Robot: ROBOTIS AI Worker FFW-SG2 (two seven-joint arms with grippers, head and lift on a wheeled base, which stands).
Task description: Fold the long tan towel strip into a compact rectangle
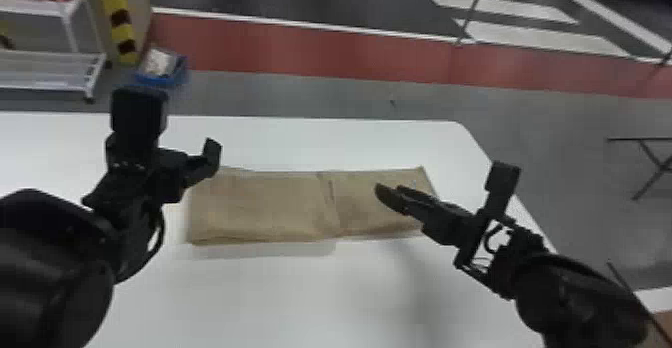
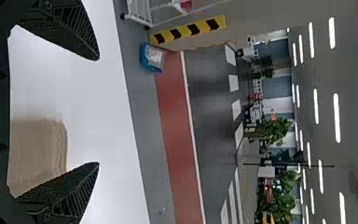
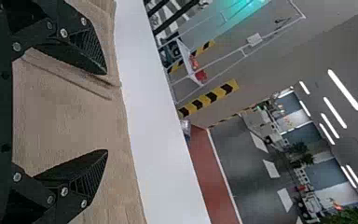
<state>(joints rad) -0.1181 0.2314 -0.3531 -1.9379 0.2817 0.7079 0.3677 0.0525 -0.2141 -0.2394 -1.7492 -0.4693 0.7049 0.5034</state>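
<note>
No text, label, brand, number or sign was readable

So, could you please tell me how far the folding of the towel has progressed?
Some folding looks done: the long tan fabric towel strip shows stacked layers at its left end. Nothing is in hand: the black left gripper and black right gripper are open. Probably left: folding over the right part, beyond the crosswise step, since the shape is rather long, not compact.
</note>
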